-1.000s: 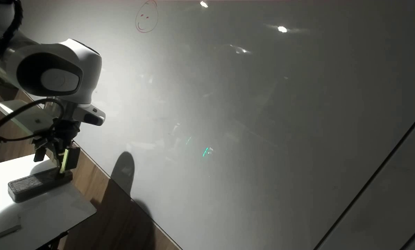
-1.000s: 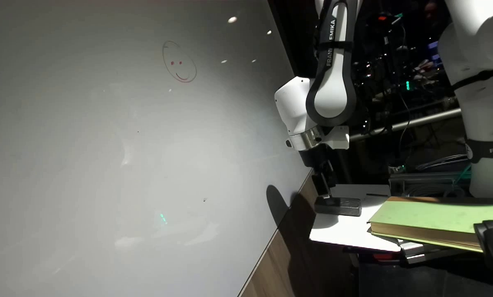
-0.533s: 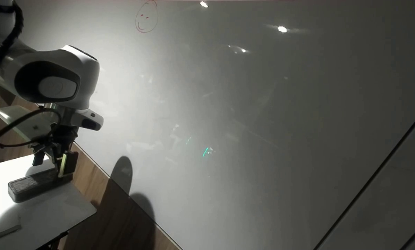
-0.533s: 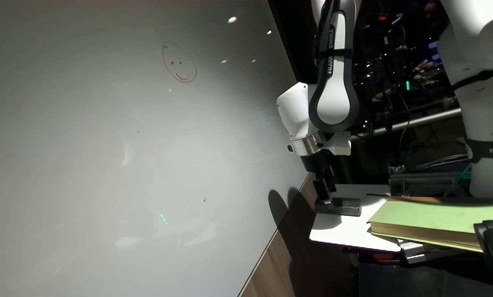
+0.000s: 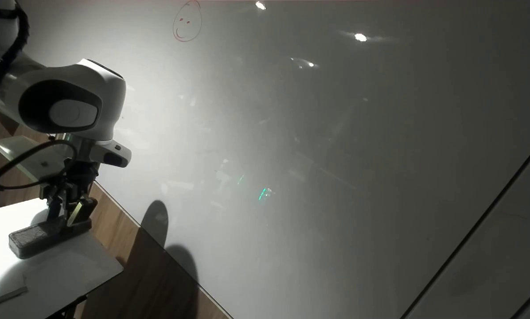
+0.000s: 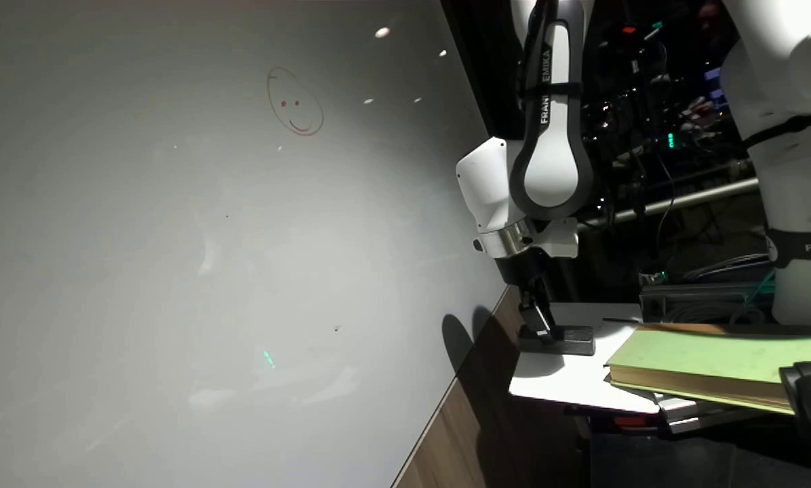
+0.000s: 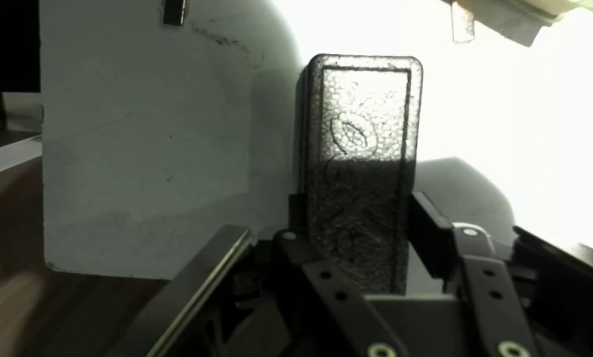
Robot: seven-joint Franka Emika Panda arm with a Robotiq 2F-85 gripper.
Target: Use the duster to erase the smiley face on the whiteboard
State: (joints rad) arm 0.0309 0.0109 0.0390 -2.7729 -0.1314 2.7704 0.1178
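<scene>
The duster (image 7: 363, 114), a dark grey-black block, lies flat on a small white table. It shows in both exterior views too, as a dark duster (image 5: 30, 241) and duster (image 6: 575, 341). My gripper (image 7: 356, 213) is shut on it, one finger against each long side, nearer the end towards the whiteboard. From outside, the gripper (image 5: 62, 221) points down onto the block, and its fingertips partly hide it. On the large grey-white whiteboard (image 6: 209, 271) a red smiley face (image 6: 297, 103) is drawn, high up and well away from the gripper; the same smiley face (image 5: 187, 21) appears near the top edge.
The white table (image 5: 79, 266) ends close to the brown wooden strip (image 5: 127, 241) along the board's edge. A thick green book (image 6: 717, 356) lies beside the duster. The arm's base (image 6: 805, 176) and a metal bar (image 6: 677, 198) stand behind. A cable (image 5: 8, 57) hangs along the arm.
The arm has come down a little towards the table, and the gripper's fingers have closed from wide apart onto the duster's sides. The duster has barely shifted; the smiley face is unchanged.
</scene>
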